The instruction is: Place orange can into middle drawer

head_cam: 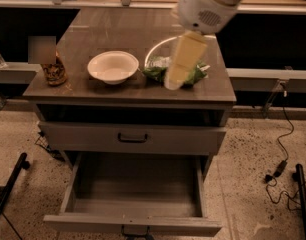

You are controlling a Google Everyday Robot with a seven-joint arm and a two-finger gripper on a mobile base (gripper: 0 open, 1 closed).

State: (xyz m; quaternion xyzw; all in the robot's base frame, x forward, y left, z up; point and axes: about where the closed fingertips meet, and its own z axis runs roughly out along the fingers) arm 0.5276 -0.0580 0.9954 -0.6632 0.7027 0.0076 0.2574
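Note:
The orange can [56, 72] stands upright at the left edge of the cabinet top [118, 29]; a blurred patch covers its top. The middle drawer [68, 196] is pulled open at the bottom of the cabinet, and its box shows nothing inside. My gripper [175, 79] hangs from the white arm [208, 4] over the right half of the cabinet top, in front of the green snack bag [197, 75]. It is far to the right of the can, with the white bowl [113, 66] between them, and it holds nothing that I can see.
A closed drawer front with a black bar handle [133, 138] sits above the open drawer. A white cable loop [158, 46] lies behind the bag. Black stand legs are on the floor at left [10, 186] and right [304, 194], with cables [280, 166] at right.

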